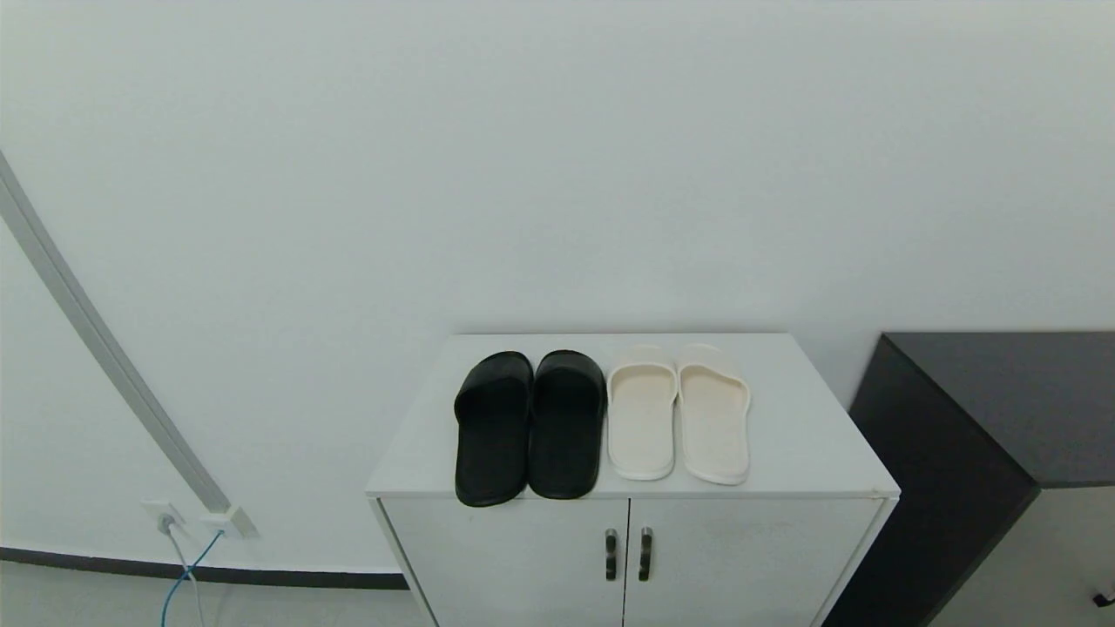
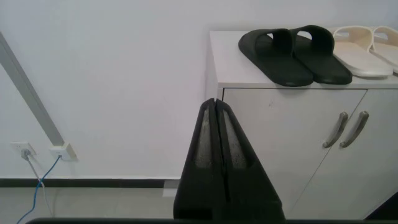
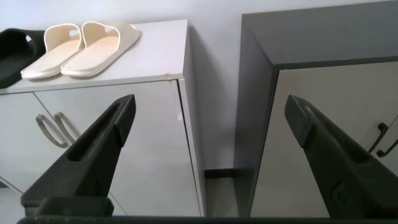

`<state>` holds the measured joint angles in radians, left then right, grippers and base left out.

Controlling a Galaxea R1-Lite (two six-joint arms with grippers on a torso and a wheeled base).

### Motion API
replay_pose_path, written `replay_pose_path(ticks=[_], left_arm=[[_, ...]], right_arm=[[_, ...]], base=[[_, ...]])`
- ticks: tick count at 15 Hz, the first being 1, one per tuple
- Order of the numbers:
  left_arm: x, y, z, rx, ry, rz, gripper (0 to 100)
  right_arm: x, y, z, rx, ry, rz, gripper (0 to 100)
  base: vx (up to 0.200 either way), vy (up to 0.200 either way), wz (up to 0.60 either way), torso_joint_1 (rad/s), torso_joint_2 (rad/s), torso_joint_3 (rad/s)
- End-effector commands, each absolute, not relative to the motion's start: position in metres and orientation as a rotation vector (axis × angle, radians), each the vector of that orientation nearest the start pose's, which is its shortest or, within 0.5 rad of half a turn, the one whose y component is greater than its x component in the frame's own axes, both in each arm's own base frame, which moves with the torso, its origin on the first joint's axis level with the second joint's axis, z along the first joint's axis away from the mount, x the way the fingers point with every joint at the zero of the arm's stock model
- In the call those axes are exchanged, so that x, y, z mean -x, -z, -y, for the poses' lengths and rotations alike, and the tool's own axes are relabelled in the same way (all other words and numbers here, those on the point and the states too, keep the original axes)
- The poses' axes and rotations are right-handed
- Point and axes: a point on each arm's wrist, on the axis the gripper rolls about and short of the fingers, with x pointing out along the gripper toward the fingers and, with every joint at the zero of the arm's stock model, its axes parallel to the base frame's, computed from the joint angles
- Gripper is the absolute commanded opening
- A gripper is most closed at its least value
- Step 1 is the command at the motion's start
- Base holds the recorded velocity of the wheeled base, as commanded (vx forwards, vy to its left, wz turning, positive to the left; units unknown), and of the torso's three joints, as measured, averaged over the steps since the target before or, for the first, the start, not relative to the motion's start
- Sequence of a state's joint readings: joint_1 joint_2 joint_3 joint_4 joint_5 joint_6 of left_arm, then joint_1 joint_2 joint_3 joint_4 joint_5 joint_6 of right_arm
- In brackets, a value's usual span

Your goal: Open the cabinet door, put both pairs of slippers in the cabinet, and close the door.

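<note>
A: Where do we find the slippers?

B: Both pairs lie on top of the white cabinet (image 1: 810, 435), toes toward the wall (image 1: 557, 174). We see the black slippers (image 1: 529, 427) at nine o'clock of the white slippers (image 1: 678, 414), the two pairs just beside each other. The black heels reach the front edge of the top, one of them slightly over it

A: And the doors?

B: We see both doors (image 1: 523, 557) shut, their two metal handles (image 1: 627, 554) upright and side by side at the middle seam, at six o'clock of the slippers

A: What do we make of the grippers?

B: The left gripper (image 2: 216, 109) has its fingers (image 2: 233, 149) pressed together, only a thin seam between them. It is apart from the cabinet and touches nothing. The right gripper (image 3: 210, 106) has its fingers (image 3: 99, 143) spread wide with nothing between them, also apart from the cabinet

A: Anything else around us?

B: A dark cabinet (image 1: 1002, 409) stands at three o'clock of the white one, close beside it. At nine o'clock, low on the wall, we see a wall socket (image 1: 161, 514) with a blue cable (image 1: 187, 570) hanging down from beside it
</note>
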<state>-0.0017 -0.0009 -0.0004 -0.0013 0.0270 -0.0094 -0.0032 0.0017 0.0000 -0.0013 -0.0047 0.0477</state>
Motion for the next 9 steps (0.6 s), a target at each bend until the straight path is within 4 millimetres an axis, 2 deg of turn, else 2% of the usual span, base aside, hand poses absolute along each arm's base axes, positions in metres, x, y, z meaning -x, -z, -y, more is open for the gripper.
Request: replay_pose_path(ticks=[1, 9], left_arm=[[0.0229, -0.0761, -0.0007, 0.009, -0.026, 0.003, 0], [0.0228, -0.0756, -0.0007, 0.011, -0.026, 0.002, 0]], right_arm=[[0.0226, -0.0757, 0.0, -0.048, 0.008, -0.001, 100], [0.0222, -0.0781, -0.0002, -0.012, -0.014, -0.006, 100]], base=[[0.0, 0.0, 0.0, 0.0, 0.0, 0.0], [0.0, 0.0, 0.0, 0.0, 0.0, 0.0]])
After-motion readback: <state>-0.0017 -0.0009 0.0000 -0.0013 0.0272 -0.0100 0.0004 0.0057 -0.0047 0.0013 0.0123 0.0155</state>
